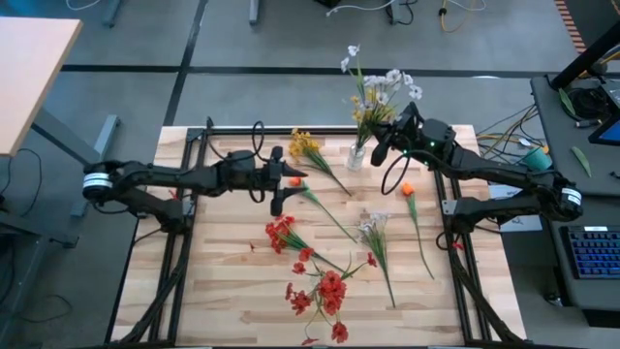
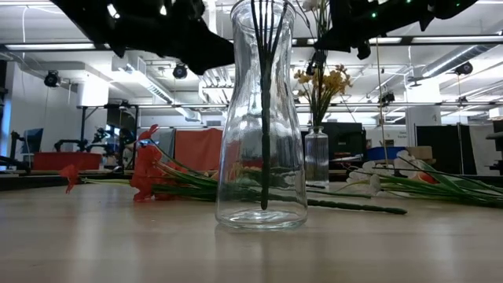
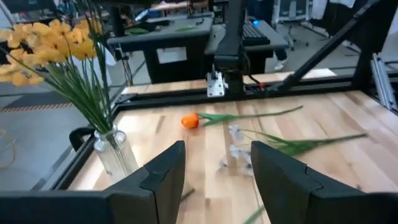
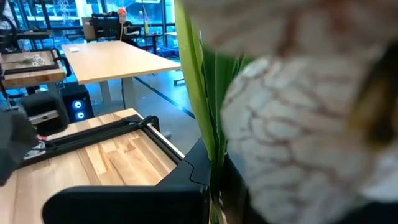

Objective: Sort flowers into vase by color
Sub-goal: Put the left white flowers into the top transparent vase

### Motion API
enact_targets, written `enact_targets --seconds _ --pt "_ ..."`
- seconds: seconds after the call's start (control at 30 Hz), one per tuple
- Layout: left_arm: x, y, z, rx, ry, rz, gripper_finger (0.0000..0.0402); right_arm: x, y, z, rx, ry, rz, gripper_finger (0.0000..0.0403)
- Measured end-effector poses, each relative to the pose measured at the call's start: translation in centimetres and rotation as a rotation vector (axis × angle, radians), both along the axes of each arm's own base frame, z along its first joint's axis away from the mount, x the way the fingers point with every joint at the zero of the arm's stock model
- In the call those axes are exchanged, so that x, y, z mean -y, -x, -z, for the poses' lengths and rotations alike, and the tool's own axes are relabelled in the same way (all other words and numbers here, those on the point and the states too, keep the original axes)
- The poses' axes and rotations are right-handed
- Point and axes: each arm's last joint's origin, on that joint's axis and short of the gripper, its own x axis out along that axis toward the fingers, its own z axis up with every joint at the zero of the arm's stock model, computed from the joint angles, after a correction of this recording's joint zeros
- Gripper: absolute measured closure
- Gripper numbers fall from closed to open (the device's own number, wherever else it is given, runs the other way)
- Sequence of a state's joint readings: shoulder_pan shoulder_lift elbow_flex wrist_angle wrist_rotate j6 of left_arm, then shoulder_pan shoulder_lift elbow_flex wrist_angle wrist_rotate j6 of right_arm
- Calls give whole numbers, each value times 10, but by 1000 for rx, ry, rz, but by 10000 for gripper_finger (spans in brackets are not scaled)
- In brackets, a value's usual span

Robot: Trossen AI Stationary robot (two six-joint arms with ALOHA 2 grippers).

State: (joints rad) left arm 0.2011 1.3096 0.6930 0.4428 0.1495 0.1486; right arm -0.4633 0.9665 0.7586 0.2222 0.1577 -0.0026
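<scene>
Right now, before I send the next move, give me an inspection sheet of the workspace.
Surface: wooden table, bare between the stems.
Job's things: vase at the far edge holding white and yellow flowers; second clear vase close to the low camera with dark stems inside. Lying loose: yellow flowers, two orange flowers, white flower, red flowers.
Clutter: nothing seen.
Grippers: left gripper open, above the table's middle near a small orange blossom; right gripper at the far vase, white blossoms fill its wrist view.
Cables: loops on both arms; loose cables on the floor beyond the table.
Surroundings: desks, a keyboard to the right.
</scene>
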Motion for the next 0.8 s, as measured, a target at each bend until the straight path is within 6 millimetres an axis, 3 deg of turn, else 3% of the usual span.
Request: enact_targets --seconds 0.47,0.8 --pt "-17 -20 26 17 -1 -28 233 0 0 5 -6 -13 0 393" --pt "-16 -19 22 34 2 -29 233 0 1 11 -22 -22 1 393"
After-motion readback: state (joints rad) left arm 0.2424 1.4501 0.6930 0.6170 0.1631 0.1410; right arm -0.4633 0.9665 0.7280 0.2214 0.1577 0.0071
